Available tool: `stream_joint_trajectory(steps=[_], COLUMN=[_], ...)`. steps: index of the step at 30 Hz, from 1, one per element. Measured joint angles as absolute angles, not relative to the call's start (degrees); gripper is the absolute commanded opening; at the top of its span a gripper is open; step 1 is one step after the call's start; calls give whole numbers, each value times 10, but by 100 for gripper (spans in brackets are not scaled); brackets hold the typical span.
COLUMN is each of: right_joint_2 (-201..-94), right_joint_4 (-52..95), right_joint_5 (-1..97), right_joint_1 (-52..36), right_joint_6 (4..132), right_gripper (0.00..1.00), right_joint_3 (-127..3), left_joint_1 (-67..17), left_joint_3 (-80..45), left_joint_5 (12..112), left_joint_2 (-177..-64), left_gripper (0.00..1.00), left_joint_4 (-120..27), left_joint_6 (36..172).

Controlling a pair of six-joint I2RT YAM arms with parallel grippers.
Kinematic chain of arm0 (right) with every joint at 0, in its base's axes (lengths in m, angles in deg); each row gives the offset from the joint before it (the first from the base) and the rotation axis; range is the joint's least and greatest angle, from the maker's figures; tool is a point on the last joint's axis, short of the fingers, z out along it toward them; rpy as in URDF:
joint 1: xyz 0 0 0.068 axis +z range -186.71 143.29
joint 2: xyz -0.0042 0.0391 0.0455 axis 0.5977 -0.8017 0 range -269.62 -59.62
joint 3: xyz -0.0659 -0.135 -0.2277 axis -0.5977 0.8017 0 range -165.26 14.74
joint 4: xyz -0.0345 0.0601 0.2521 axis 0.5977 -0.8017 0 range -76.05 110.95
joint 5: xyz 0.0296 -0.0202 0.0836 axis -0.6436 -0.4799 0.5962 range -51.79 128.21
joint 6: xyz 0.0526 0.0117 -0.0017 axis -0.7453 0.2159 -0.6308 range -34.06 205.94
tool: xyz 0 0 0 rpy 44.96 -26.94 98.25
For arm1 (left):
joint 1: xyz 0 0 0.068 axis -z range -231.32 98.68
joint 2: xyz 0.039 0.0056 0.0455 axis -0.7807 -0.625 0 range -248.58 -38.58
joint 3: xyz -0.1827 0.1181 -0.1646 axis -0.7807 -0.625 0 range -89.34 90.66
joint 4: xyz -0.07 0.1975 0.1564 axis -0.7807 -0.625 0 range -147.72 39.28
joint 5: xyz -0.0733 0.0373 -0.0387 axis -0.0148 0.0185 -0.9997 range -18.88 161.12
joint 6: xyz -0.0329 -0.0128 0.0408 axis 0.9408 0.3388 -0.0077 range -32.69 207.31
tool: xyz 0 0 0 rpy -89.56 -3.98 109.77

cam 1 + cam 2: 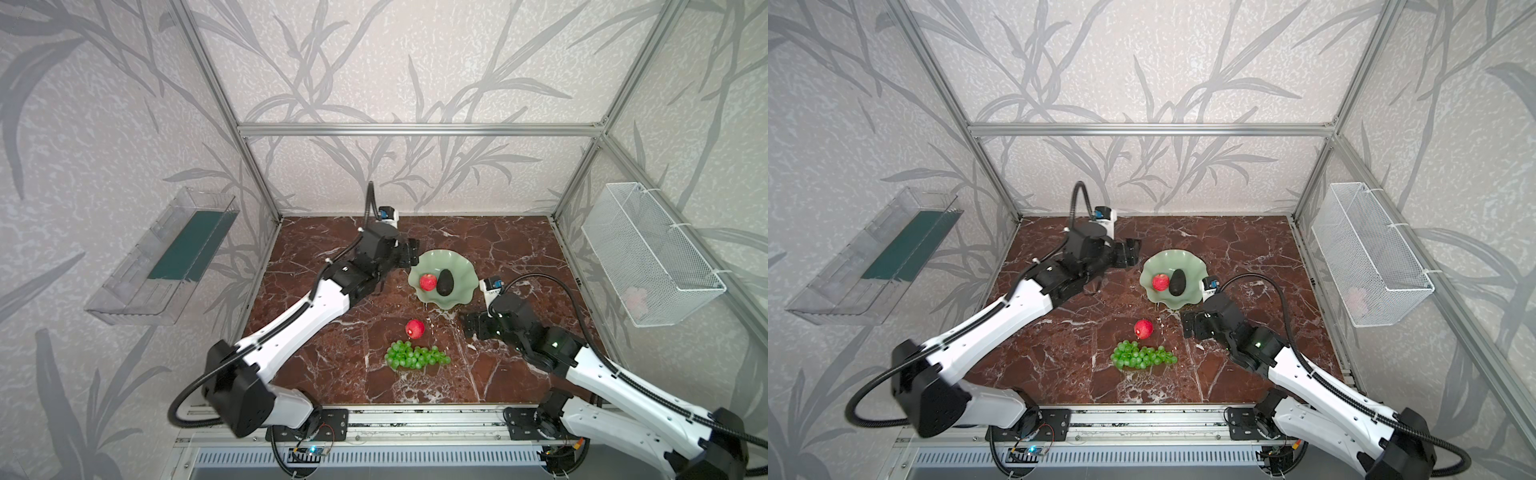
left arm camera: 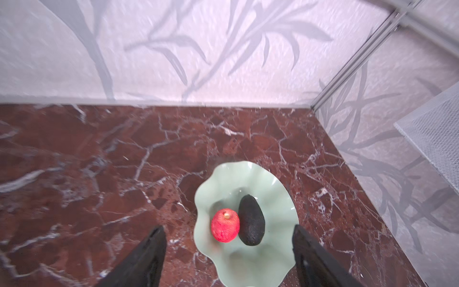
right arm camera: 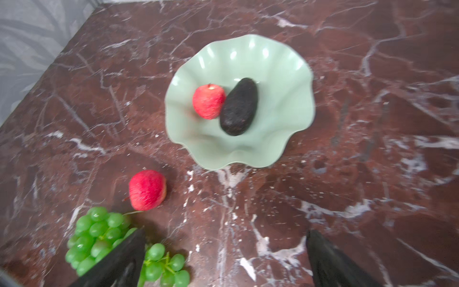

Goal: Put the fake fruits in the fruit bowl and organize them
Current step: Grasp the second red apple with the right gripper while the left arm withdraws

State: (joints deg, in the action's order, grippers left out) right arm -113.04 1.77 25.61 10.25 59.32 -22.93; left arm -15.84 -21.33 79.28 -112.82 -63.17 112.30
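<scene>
Beside the fruit bowl (image 1: pixel 461 266) at mid-frame the left pincer (image 1: pixel 411 252) hangs open and empty, the apple (image 1: pixel 428 282) tucked against the avocado (image 1: pixel 445 282), seemingly to spare room, while the right pincer (image 1: pixel 471 326) gapes empty near the grapes (image 1: pixel 417 356).

both top views look steeply down from high over the front edge of the table (image 1: pixel 332 365) toward the back wall (image 1: pixel 415 174), far from the fruit bowl (image 1: pixel 442 259). the left wrist view sits near the fruit bowl, angled toward that wall; the right wrist view, also near, looks slantwise down across the table. all four share the fruit bowl.
</scene>
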Motion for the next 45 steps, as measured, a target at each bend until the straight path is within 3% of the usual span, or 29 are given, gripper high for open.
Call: stream_joint_trajectory(steps=[6, 16, 32, 45], right_joint_2=[-1245, -1393, -1540, -1585], right_joint_4=[59, 119, 166, 174], right_joint_5=[249, 263, 282, 286], right_joint_1=[176, 201, 204, 204], right_joint_6=[560, 519, 497, 480], right_gripper=[98, 89, 68, 49], right_joint_3=[-268, -296, -373, -378], left_joint_1=[-230, -282, -305, -334], left_joint_3=[-366, -395, -432, -432], left_joint_5=[819, 927, 953, 921], left_joint_2=[-912, -722, -709, -712], left_gripper=[96, 100, 99, 99], left_joint_4=[-634, -697, -731, -734], left_joint_6=[1100, 982, 963, 975])
